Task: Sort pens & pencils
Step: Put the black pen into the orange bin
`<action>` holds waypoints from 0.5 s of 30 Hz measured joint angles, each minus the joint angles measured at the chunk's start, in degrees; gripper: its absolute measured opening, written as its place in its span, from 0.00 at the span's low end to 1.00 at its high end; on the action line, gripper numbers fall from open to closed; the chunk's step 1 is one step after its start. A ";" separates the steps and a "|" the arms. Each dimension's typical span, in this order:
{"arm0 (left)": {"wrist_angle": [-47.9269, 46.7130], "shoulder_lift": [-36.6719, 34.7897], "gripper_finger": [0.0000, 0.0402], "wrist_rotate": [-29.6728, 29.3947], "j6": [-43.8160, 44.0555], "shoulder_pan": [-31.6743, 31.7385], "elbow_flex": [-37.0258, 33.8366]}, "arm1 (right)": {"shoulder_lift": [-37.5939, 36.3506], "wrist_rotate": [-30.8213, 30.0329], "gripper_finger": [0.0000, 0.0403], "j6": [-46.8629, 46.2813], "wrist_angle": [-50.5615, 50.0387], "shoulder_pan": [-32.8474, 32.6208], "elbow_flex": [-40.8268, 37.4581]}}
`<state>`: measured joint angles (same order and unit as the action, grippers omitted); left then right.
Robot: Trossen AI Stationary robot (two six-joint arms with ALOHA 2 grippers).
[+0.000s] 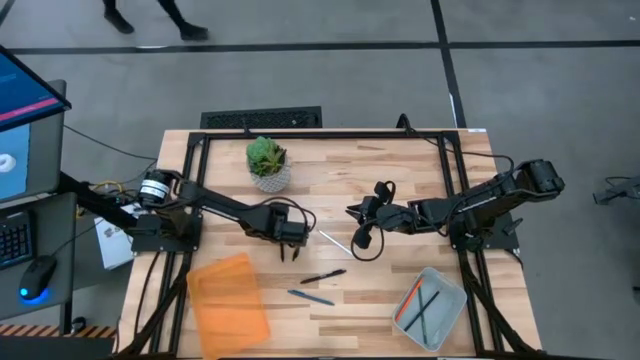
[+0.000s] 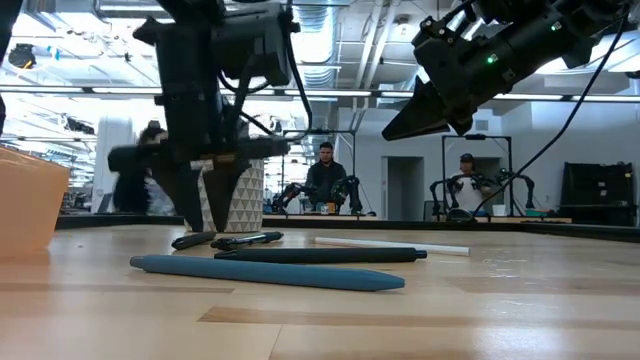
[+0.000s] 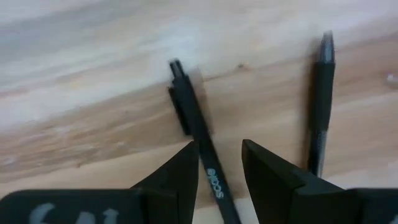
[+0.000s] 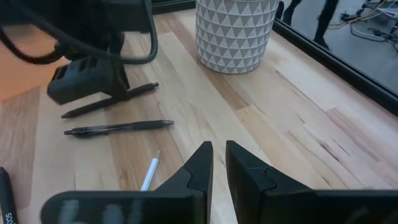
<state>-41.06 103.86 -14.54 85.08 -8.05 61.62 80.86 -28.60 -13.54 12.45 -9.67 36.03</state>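
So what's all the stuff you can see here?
Black pens: about three, mid-table by the left gripper
Blue pen: one, front of table
White pencil: one, mid-table
Tray pencils: orange and green, in the grey tray
Orange tray: one, front left
Plant: one, green, white pot, back
People: at least three, far behind
Left gripper: open over a black pen
Right gripper: raised, mid-table
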 joint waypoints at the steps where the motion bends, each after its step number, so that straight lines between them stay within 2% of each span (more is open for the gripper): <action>1: 0.59 0.88 0.28 0.52 -0.15 0.00 0.07 | 0.00 0.02 0.17 0.00 -0.03 0.00 0.00; 8: 0.02 4.32 0.28 0.44 -0.34 -0.54 0.43 | 0.00 0.02 0.17 0.00 -0.07 0.00 0.00; 15: 0.75 4.49 0.28 -7.68 -0.06 -4.09 0.29 | 0.01 0.02 0.17 0.00 -0.03 0.00 0.00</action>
<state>-40.31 108.35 -22.21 85.02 -12.15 61.92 80.87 -28.58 -13.54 12.42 -9.67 36.03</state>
